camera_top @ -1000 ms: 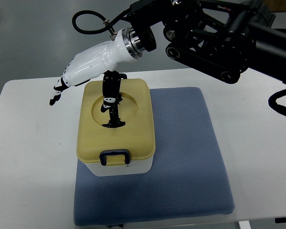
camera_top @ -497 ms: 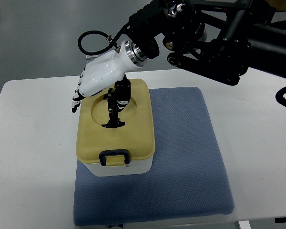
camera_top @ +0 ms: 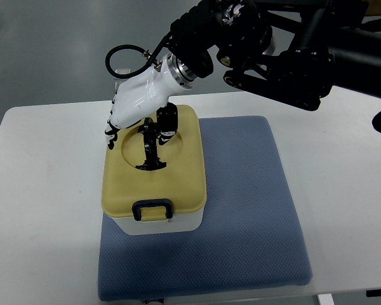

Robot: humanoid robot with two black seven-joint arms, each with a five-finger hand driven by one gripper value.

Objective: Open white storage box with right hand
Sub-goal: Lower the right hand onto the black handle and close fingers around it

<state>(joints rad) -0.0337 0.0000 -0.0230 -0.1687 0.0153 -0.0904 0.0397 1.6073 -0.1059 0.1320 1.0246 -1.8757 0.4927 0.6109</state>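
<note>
A blue mat (camera_top: 247,222) covers the near middle of the white table (camera_top: 44,210), and the white storage box (camera_top: 153,223) stands on the mat's left part, its near end towards the camera. Its yellow lid (camera_top: 178,184) is on, with a dark latch (camera_top: 153,210) at the near edge and a round recess in the top. The right hand (camera_top: 132,108), white-shelled with black fingers (camera_top: 110,133), hangs over the far left part of the lid; its thumb reaches down into the recess while the other fingers point down at the lid's left edge, loosely spread and holding nothing. Behind it the black right arm (camera_top: 292,51) runs off to the right edge.
</note>
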